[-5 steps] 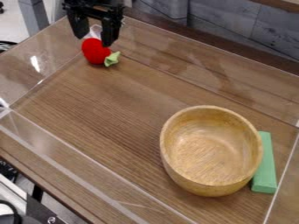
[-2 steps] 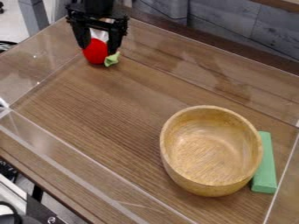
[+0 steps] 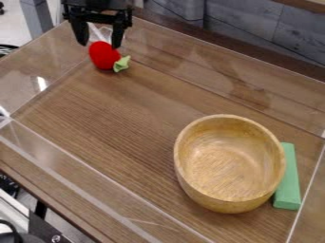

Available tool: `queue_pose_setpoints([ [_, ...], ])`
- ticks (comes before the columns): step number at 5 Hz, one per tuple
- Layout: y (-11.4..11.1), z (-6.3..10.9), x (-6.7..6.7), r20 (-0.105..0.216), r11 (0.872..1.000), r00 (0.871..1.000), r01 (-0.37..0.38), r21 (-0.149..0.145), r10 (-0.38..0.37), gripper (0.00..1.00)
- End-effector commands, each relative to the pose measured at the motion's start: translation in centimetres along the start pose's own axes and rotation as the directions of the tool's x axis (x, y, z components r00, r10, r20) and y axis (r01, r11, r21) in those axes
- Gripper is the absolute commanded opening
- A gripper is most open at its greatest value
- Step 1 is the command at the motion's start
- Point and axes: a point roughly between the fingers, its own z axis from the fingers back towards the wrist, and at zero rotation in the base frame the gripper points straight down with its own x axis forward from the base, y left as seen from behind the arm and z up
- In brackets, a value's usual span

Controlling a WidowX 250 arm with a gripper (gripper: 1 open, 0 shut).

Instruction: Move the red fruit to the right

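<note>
Camera view: the end effector (image 3: pixel 101 36) stands with its fingers apart at the red fruit (image 3: pixel 105 56), which lies near the worktop's (image 3: pixel 121 119) far left, well apart from the bowl (image 3: pixel 229 163).

Lab-like tabletop (image 3: pixel 121 128), robot arm (image 3: pixel 99 19), loose black cables (image 3: pixel 28 223)

A brown wood table (image 3: pixel 121 128) is seen from above.
Long lines are shown in the wood, and soft shine is spread on it toward nine o'clock. At one o'clock, a raised wooden edge (image 3: pixel 273 28) is seen at the back. Past the table, dark cords (image 3: pixel 32 228) are seen at seven o'clock.
</note>
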Motion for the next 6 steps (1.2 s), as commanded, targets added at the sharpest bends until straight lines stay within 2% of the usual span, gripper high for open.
queue_pose_setpoints([
  [1, -0.3, 2.1, 1.4, 0.060, 1.000, 0.998, -0.027, 0.009, 0.027, 1.00],
  [3, -0.1, -0.3, 0.8, 0.085, 0.993, 0.989, 0.120, 0.015, -0.121, 1.00],
  [5, 1.8, 0.7, 3.9, 0.093, 0.993, 0.989, 0.115, 0.015, -0.116, 1.00],
  [6, 2.4, 0.4, 3.3, 0.092, 0.996, 0.992, 0.079, 0.028, -0.081, 1.00],
])
